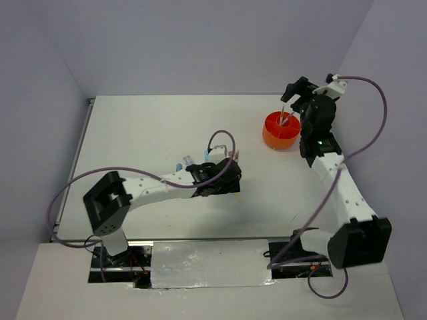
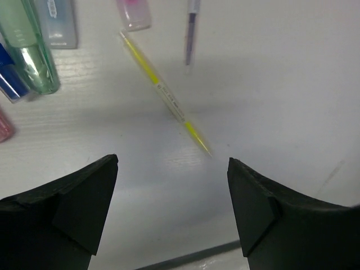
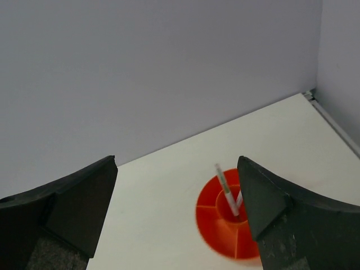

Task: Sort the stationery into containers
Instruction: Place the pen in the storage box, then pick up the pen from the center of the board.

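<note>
The round orange pot (image 1: 279,131) stands at the back right of the table. Two thin pens (image 3: 228,192) stand tilted in its centre compartment (image 3: 232,205). My right gripper (image 1: 295,93) hovers above and in front of the pot, open and empty (image 3: 177,185). My left gripper (image 1: 227,179) is open and empty over mid-table (image 2: 171,208). Just ahead of it a yellow pen (image 2: 163,95) lies diagonally. Beyond that are a purple pen (image 2: 191,34), a pink stubby item (image 2: 134,12), a green marker (image 2: 28,50), a pale blue item (image 2: 56,22) and a dark blue item (image 2: 8,79).
The stationery cluster (image 1: 190,160) lies partly under my left arm. Grey walls close the table at the back and both sides. A metal strip (image 1: 73,160) runs along the left edge. Purple cables (image 1: 373,127) loop from both arms.
</note>
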Controlling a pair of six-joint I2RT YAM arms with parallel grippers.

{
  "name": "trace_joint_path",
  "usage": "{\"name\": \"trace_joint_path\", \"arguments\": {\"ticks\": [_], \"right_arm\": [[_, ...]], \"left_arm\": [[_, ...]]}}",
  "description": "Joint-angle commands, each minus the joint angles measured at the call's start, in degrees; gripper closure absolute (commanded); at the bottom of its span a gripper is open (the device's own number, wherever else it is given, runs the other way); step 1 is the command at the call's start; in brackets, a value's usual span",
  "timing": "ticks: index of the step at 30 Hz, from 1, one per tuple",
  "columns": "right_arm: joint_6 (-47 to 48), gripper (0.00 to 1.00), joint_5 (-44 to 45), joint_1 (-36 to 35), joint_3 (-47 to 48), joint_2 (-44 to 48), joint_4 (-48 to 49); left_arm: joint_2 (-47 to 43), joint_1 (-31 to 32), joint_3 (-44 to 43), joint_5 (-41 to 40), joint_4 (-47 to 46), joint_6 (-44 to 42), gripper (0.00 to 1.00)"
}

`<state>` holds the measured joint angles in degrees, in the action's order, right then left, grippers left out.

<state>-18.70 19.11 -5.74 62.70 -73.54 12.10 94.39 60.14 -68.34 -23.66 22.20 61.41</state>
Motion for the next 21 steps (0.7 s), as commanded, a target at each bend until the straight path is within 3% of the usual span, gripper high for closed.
{"name": "trace_joint_path", "arguments": {"ticks": [1,4,11,14,21], "right_arm": [[-8.19,0.06,-8.46,-0.15,-1.77,8.57,-16.21],[-8.63,0.06,-16.90,-0.15,-6.26,14.81,-19.47],[-10.39,0.08,-20.17,-0.33,-18.74,29.12,-22.91],[-10.04,0.08,-21.75,-0.41,-20.60,33.09,-24.21],[-9.34,0.08,-24.47,-0.41,-19.98,37.15,-27.83]], "left_arm": [[9.80,0.33,-7.82,0.10,6.00,5.65,0.10],[17.20,1.03,-15.58,-0.33,13.21,8.80,0.13],[23.47,2.96,-21.92,-1.30,17.26,14.00,0.19],[25.93,3.14,-26.92,-3.66,23.49,17.42,0.21],[27.95,2.71,-28.52,-6.31,27.55,20.15,0.23]]}}
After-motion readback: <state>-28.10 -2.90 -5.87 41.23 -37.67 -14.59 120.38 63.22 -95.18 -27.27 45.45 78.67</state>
